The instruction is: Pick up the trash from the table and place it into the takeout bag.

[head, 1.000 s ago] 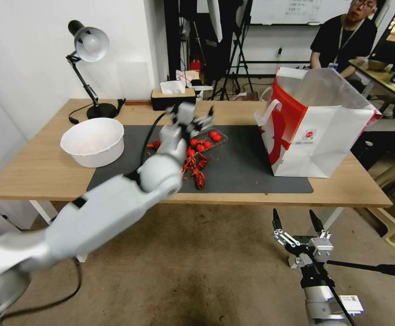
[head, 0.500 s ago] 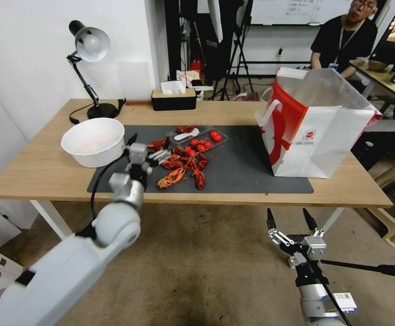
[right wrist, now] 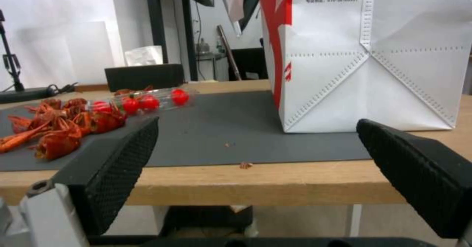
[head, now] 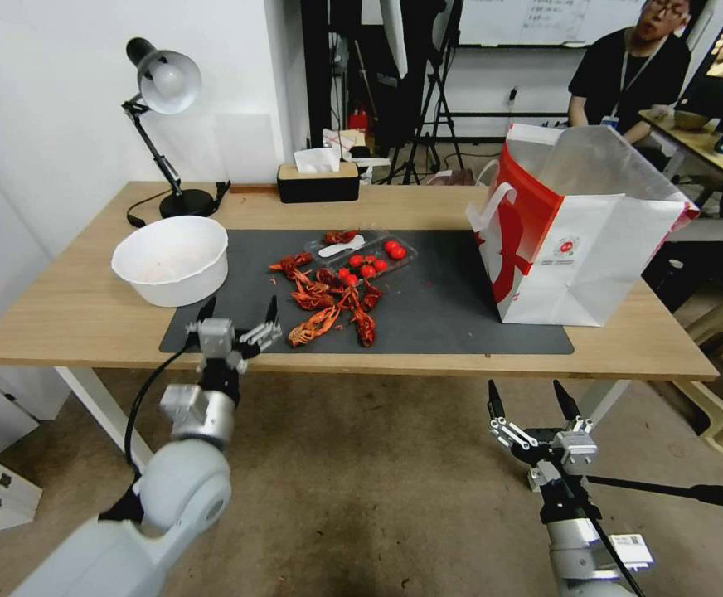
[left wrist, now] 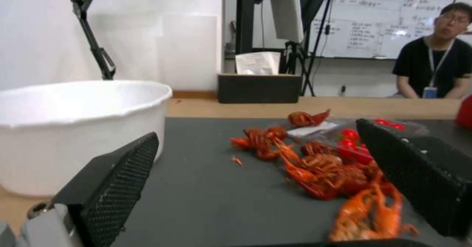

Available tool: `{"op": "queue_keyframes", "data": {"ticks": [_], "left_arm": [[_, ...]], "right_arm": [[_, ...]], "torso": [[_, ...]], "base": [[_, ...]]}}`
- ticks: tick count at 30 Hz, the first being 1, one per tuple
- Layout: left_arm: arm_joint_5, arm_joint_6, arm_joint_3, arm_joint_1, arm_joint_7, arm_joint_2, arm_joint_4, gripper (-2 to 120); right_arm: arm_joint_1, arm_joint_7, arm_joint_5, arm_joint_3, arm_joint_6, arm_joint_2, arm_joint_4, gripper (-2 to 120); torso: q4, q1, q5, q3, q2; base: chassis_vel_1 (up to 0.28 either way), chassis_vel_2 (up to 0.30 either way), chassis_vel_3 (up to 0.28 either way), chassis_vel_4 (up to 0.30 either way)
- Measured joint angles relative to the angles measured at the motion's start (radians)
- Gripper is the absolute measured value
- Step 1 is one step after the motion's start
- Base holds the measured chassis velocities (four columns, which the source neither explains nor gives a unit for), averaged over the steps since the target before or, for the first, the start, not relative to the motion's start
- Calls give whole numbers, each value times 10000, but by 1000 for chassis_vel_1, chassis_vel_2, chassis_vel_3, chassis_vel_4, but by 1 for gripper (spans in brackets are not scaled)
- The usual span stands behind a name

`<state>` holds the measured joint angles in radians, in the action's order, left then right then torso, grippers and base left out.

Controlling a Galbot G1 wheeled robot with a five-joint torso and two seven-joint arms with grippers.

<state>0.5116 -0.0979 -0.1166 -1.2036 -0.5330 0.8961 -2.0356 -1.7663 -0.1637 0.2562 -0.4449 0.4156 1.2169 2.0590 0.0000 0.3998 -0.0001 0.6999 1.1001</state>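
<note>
Light-wood table (head: 88,315) carries a dark mat with red crayfish shells (head: 328,298) at its middle and the takeout bag (head: 581,228) upright far right. Left gripper (head: 237,319) hovers at the near edge, jaws spread; right gripper (head: 531,402) hangs below, spread and empty.

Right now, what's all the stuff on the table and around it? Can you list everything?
Table: one, light wood.
Mat: one, dark grey, on the table's middle.
Bowl: one, white, on the mat's left end.
Crayfish shells: a heap, red-orange, mid-mat.
Clear tray: one, holding small red round fruits, just behind the shells.
Takeout bag: one, white with red side, upright and open at the mat's right end.
Desk lamp: one, black, back left corner.
Tissue box: one, black, back edge.
Left gripper: fingers open, at the table's front edge.
Right gripper: fingers open, low before the table.
</note>
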Motion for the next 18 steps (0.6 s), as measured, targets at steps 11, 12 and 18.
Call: {"op": "queue_keyframes", "data": {"ticks": [11,12,18], "left_arm": [[-753,-1176,-1696,-3145,1155,1007,-584,100],[-753,-1176,-1696,-3145,1155,1007,-584,100],[-1324,-1954,-2091,-4495,1141,1335,-329,100]], "right_arm": [[109,128,123,-147,-456,-93,112,100],[109,128,123,-147,-456,-93,112,100],[276,271,197,-140,-808,-165,53,100]], "torso": [[-1,0,0,0,0],[-1,0,0,0,0],[1,0,1,0,0]], "base": [[0,0,0,0],[0,0,0,0],[0,0,0,0]]}}
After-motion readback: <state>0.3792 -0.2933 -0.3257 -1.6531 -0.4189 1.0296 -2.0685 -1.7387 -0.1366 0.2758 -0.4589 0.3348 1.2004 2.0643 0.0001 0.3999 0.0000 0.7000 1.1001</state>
